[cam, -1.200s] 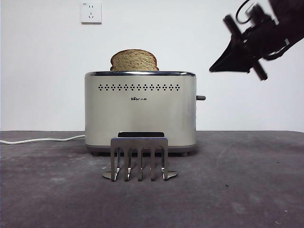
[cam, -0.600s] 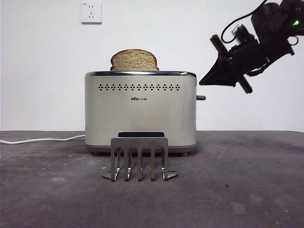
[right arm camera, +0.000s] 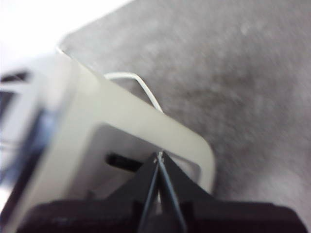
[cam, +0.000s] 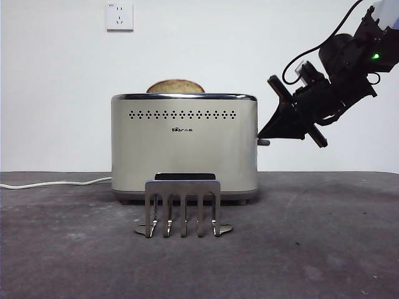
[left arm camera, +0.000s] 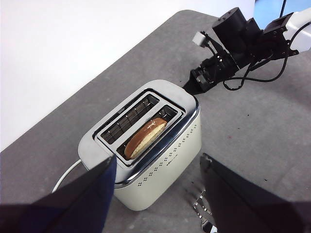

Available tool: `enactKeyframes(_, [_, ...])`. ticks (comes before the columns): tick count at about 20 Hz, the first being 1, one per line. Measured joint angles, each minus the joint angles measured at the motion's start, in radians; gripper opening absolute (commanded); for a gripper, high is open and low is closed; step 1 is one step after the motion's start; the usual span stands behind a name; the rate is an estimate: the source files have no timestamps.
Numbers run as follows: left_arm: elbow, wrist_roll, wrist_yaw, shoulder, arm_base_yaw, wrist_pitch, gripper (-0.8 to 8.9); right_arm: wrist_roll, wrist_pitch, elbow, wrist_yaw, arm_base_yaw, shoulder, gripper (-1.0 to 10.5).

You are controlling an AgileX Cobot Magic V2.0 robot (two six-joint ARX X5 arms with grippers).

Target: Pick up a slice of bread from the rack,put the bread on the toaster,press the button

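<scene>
The cream toaster [cam: 184,146] stands mid-table. The slice of bread [cam: 175,86] sits deep in its near slot, only the rounded top showing; it also shows in the left wrist view [left arm camera: 146,137]. My right gripper [cam: 265,134] is shut, its tip resting on the dark button [cam: 264,142] at the toaster's right side. In the right wrist view the shut right gripper [right arm camera: 158,158] touches the toaster's end wall [right arm camera: 121,121]. My left gripper [left arm camera: 158,167] is open and empty, high above the toaster [left arm camera: 160,155]. The rack [cam: 182,208] stands empty in front.
A white cable [cam: 56,183] runs left from the toaster along the table. A white wall socket [cam: 120,16] is on the back wall. The rack's prongs [left arm camera: 204,208] show beside the toaster in the left wrist view.
My right gripper has moved down and left onto the button. The button has gone lower and the bread has sunk into the slot.
</scene>
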Motion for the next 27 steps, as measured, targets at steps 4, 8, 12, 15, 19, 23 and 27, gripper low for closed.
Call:
enactKeyframes(4, [0.000,0.000,0.000,0.000,0.000,0.000,2.92,-0.077,-0.077,0.008,0.039,0.006,0.016,-0.1])
enactKeyframes(8, [0.000,0.000,0.000,0.000,0.000,-0.021,2.92,-0.126,-0.105,0.016,0.060,0.009,0.018,-0.1])
enactKeyframes(12, [0.000,0.000,0.000,0.000,0.000,-0.027,2.92,-0.133,-0.107,0.016,0.060,0.009,0.018,-0.1])
enactKeyframes(15, [0.000,0.000,0.000,0.000,0.000,-0.035,2.92,-0.136,-0.107,0.016,0.060,0.009,0.018,-0.1])
enactKeyframes(19, [0.000,0.000,0.000,0.000,0.000,-0.035,2.92,-0.136,-0.107,0.016,0.060,0.009,0.018,-0.1])
enactKeyframes(23, [0.000,0.000,0.000,0.000,0.000,-0.035,2.92,-0.136,-0.102,0.016,0.058,0.009,0.018,-0.1])
enactKeyframes(27, [0.000,0.000,0.000,0.000,0.000,-0.042,2.91,-0.136,-0.098,0.007,0.076,0.002,-0.010,-0.1])
